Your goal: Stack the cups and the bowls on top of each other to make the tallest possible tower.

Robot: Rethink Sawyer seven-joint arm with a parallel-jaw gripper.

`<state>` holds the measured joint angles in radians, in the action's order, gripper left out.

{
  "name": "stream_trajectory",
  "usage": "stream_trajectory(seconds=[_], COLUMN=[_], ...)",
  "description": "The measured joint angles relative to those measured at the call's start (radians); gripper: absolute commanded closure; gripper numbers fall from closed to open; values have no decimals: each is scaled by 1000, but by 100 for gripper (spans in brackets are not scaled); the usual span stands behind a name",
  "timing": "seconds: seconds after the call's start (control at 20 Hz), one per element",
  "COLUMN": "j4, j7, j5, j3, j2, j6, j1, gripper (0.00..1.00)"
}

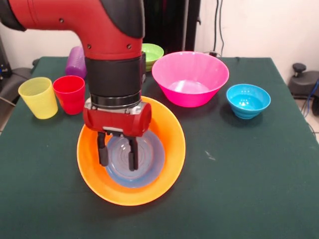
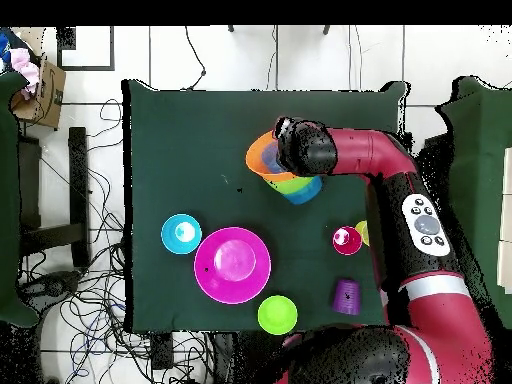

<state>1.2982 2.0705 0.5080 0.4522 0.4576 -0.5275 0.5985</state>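
Note:
The large orange bowl sits at the table's middle with a pale blue bowl nested inside it. My gripper hangs open and empty over them, its fingers down inside the orange bowl, just above the blue one. In the overhead view my wrist covers most of the orange bowl. The pink bowl, another blue bowl and a green bowl stand apart. The yellow cup and red cup stand upright. The purple cup lies on its side.
In the overhead view the red cup and purple cup lie between the orange bowl and my base. Cables run on the floor beside the table.

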Motion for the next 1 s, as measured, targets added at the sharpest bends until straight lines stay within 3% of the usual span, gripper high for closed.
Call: stream_trajectory(seconds=[0.45,1.0], j4=[20,97], j7=[-48,-127], j5=[30,34], j3=[1,8], j2=[-27,-31], j6=[-110,-167], j1=[32,65], gripper=[0,0])
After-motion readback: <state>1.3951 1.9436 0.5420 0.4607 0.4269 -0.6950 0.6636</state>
